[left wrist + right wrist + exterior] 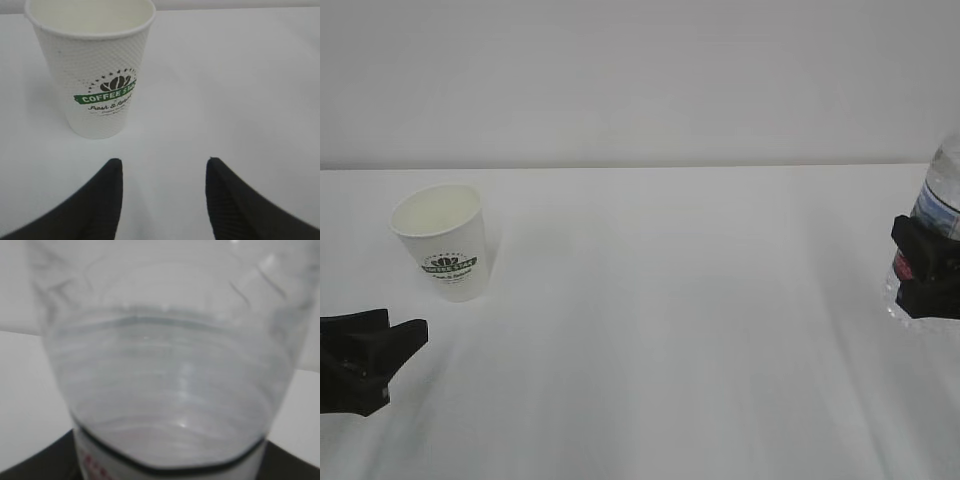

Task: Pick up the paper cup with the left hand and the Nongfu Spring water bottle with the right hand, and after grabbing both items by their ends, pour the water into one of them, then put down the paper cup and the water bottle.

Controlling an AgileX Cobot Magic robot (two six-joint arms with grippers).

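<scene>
Exterior view coverage runs from the left hand (380, 350) at the lower left edge, where two black tapered fingers are seen pointing toward the paper cup (442, 240). The cup is stood upright on the white table (670, 320), just beyond the fingertips and untouched, presumably so that it can be taken from the side. In the left wrist view the left hand (162, 165) is shown with its jaws parted to a moderate gap and nothing between them; the cup (95, 70) sits ahead and a little left of that gap, so a slight shift is judged necessary before closing. The cup wall is embossed with a fine dimpled texture, tapered toward the base, finished with a rolled rim, and printed with a green coffee-bean logo. Its inside appears cream and empty.

At the far right edge the Nongfu Spring water bottle (930, 240) is stood upright, partly cut off by the frame. The right hand (925, 275) is set around its lower body, at label height; the jaws seem closed on it, though lifting is not evident. In the right wrist view the bottle (170, 365) fills the frame: clear, thin, ribbed plastic, with the water (170, 410) level visible above the red-and-white label.
</scene>
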